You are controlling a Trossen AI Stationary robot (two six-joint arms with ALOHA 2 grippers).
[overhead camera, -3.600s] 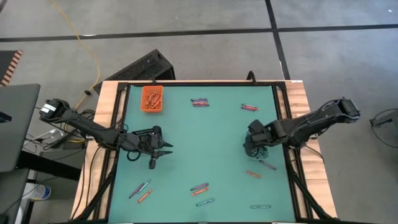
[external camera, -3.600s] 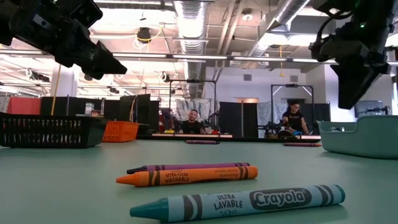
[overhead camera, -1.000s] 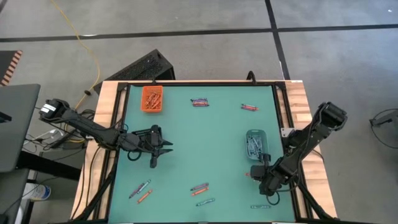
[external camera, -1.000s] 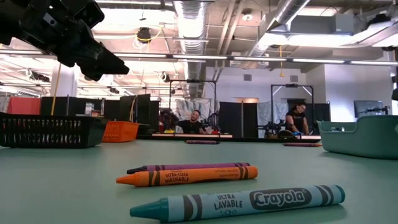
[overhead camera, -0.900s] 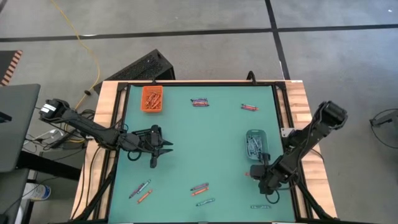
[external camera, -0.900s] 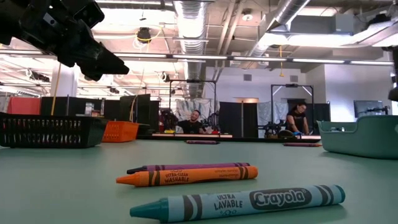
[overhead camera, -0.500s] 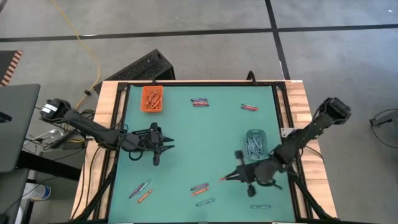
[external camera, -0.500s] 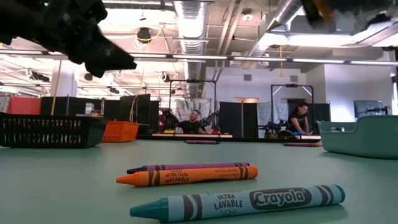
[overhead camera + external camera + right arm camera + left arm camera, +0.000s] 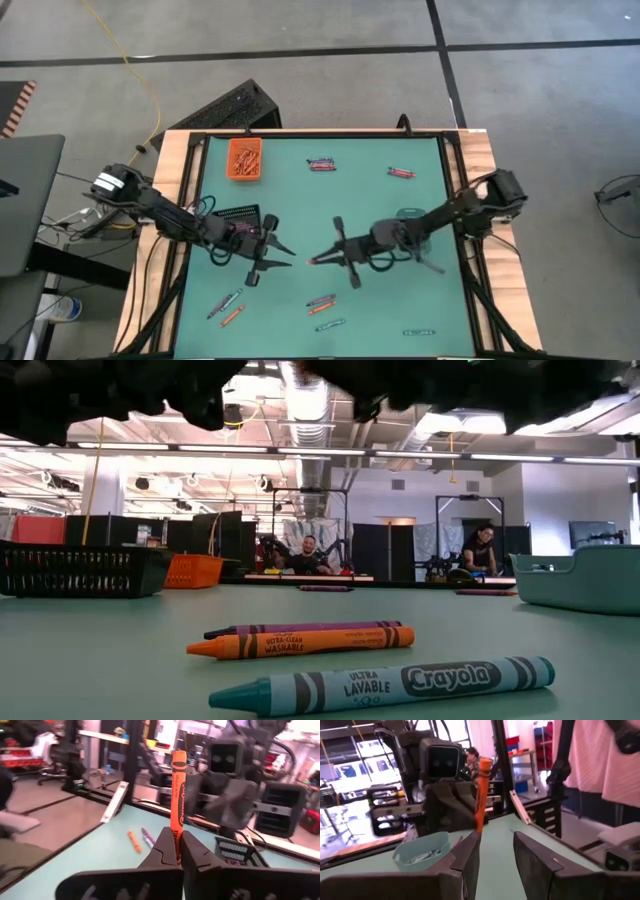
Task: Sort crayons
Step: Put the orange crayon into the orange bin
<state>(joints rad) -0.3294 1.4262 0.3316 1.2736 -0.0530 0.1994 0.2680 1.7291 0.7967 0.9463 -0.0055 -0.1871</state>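
My right gripper (image 9: 325,259) is over the table's middle, shut on an orange crayon (image 9: 178,795) that stands upright. My left gripper (image 9: 279,256) faces it from the left, open, with its fingers (image 9: 470,856) just short of the crayon (image 9: 480,795). Other crayons lie flat on the green table: one pair at the far side (image 9: 321,164), another far right (image 9: 401,173), several near the front edge (image 9: 321,301), (image 9: 226,305). In the low view, purple (image 9: 305,629), orange (image 9: 300,644) and teal (image 9: 380,685) crayons lie close up. My right gripper pinches the orange crayon by its lower end (image 9: 176,836) between its two fingers. The fingers come in level from the table's right and lie across the crayon. It stands upright above the fingertips, lifted clear of the table.
An orange tray (image 9: 244,158) stands at the far left and a black tray (image 9: 236,214) lies beside my left arm. A teal tray (image 9: 409,214), partly under my right arm, also shows in the low view (image 9: 580,580). People sit in the room beyond.
My right gripper has swung from the table's right side toward its middle and risen. It has turned from pointing down to level and carries the orange crayon, now lifted clear and upright. My left gripper has shifted a little toward the middle and tipped up.
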